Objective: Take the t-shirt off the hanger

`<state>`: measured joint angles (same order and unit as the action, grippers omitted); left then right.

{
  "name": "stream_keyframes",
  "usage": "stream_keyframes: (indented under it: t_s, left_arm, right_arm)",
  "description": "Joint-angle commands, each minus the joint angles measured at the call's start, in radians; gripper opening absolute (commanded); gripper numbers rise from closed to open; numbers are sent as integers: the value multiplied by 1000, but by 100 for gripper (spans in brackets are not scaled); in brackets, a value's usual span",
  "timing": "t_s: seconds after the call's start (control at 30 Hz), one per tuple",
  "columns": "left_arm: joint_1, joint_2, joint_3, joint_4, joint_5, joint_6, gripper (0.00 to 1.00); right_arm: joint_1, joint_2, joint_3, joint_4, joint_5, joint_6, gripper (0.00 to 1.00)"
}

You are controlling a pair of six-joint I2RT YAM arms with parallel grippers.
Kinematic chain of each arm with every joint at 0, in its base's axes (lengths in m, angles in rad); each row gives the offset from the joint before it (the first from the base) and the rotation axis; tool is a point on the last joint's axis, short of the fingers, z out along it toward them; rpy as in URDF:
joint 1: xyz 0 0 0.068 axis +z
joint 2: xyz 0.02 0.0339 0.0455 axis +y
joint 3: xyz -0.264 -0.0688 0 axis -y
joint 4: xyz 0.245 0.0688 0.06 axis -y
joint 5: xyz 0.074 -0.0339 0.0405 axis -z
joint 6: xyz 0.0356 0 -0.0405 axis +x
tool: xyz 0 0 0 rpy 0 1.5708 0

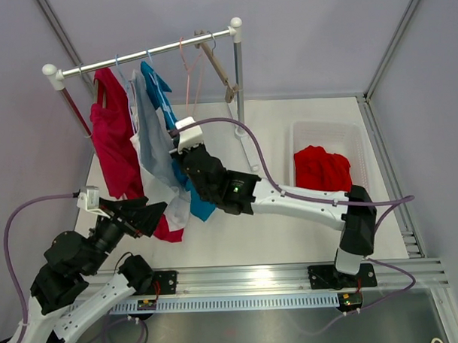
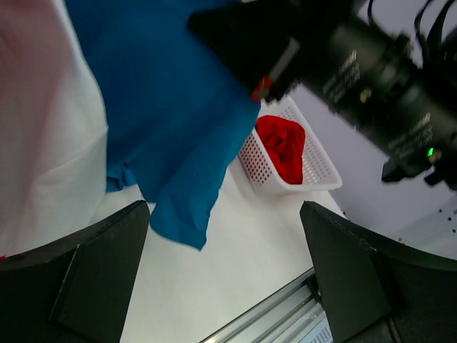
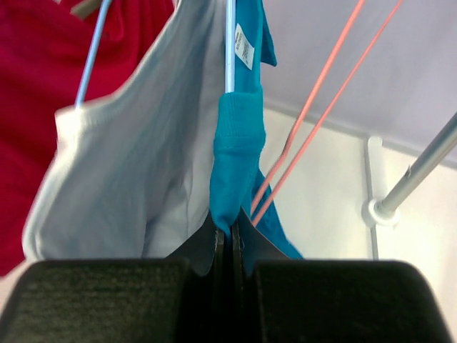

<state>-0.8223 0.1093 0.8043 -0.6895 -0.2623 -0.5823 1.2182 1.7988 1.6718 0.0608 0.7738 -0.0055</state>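
- White tabletop (image 1: pixel 239 235) between grey walls, with a rail (image 1: pixel 146 52) raised over its far-left corner, high enough to let garments hang clear of the surface.
- Hung from that rail side by side: red shirt (image 1: pixel 115 138), white shirt (image 1: pixel 149 144), then the blue t-shirt (image 1: pixel 157 87) on a pale-blue hanger (image 3: pixel 229 43). Bare pink hanger (image 3: pixel 321 93) just beyond, toward the rail's right post.
- Right gripper (image 3: pixel 230 243) pressed together on a fold of the t-shirt's ribbed upper edge, directly under the hanger's wire. Judged a deliberately high grip, for sliding the cloth off the hanger without dragging the hanger along the rail.
- Left gripper (image 2: pixel 223 214) spread wide and holding nothing, high over the near-left part of the tabletop and aimed at the t-shirt's hanging hem. Probably stationed there to catch or steady the loose lower cloth.
- Basket (image 1: pixel 329 124) near the right edge with a red garment (image 1: pixel 321 170) already inside. Likely the drop place, and so kept on the right arm's side.
- T-shirt not yet off: cloth wrapped round the hanger wire, hanger hooked on the rail.
- Possible snag, as a guess: white shirt touching the t-shirt, so liable to be tugged along with it.
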Motion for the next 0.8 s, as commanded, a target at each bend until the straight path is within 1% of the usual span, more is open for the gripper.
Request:
stream_keyframes:
  t_s: [0.0, 0.13, 0.17, 0.3, 0.47, 0.57, 0.67, 0.77]
  left_arm:
    - [3, 75, 38, 172, -11, -31, 91]
    - [3, 162, 42, 275, 3, -44, 91]
    - [3, 183, 44, 294, 2, -39, 91]
    - [3, 285, 68, 389, -17, -28, 91]
    - [3, 421, 56, 502, -66, -28, 91]
    - [3, 478, 75, 553, -43, -34, 91]
    - [3, 544, 98, 579, -17, -40, 88]
    - [3, 575, 95, 608, -21, -47, 79]
  right_arm:
    - [49, -134, -120, 71, 25, 85, 0]
    - [96, -213, -251, 50, 47, 140, 0]
    - [102, -243, -273, 37, 48, 183, 0]
    - [145, -306, -389, 13, 53, 262, 0]
    - [202, -378, -457, 8, 67, 297, 0]
    - [217, -404, -489, 1, 78, 314, 0]
    - [228, -418, -514, 10, 79, 320, 0]
    - [245, -427, -524, 22, 87, 318, 0]
